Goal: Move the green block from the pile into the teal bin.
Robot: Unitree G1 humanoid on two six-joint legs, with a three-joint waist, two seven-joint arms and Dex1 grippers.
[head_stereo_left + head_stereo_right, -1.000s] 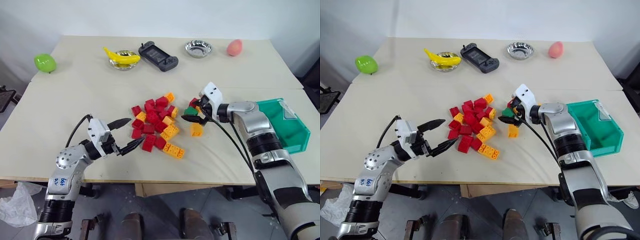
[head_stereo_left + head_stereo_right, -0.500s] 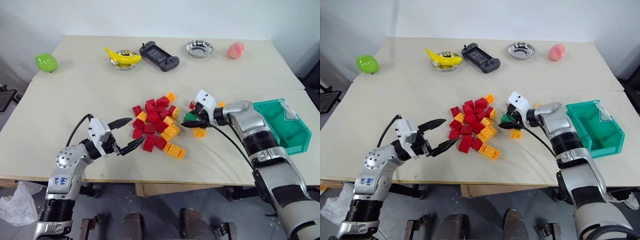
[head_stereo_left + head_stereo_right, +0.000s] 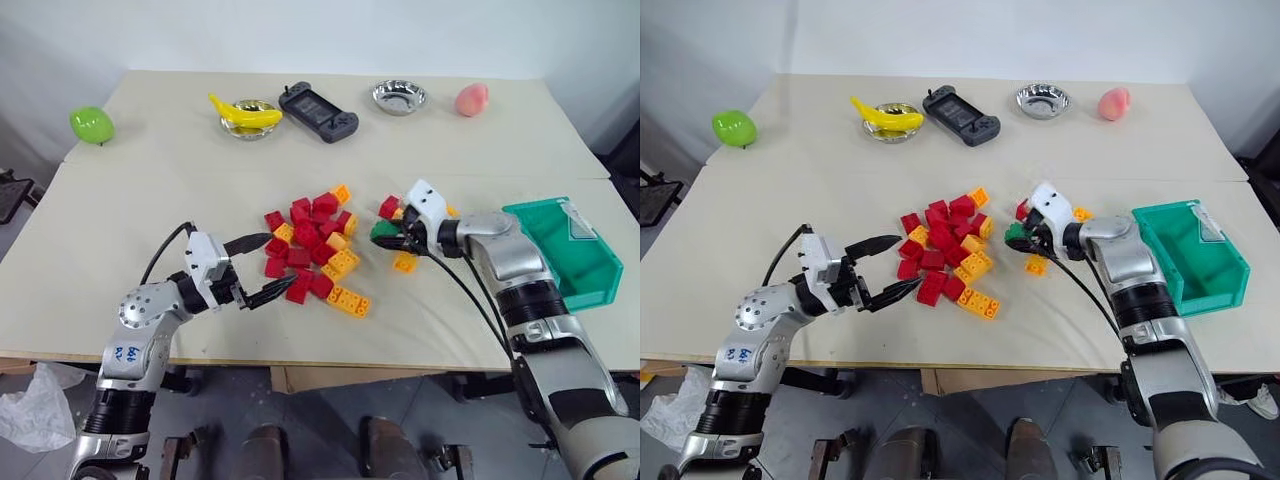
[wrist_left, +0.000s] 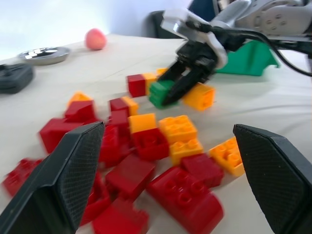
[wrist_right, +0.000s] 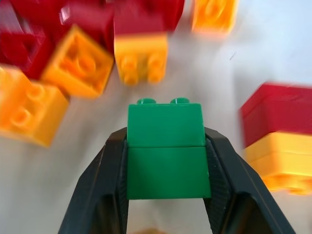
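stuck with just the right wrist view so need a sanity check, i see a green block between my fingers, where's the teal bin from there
Observer: The teal bin sits at the table's right edge, to the right of the right gripper and the green block.
Operator: is the block clear of the pile
Observer: It is right of the pile, beside a stray orange brick.
Operator: what's the left arm doing
Observer: The left gripper is open at the pile's left edge, holding nothing.
Operator: anything in the bin
Observer: The part of its inside that shows looks empty.
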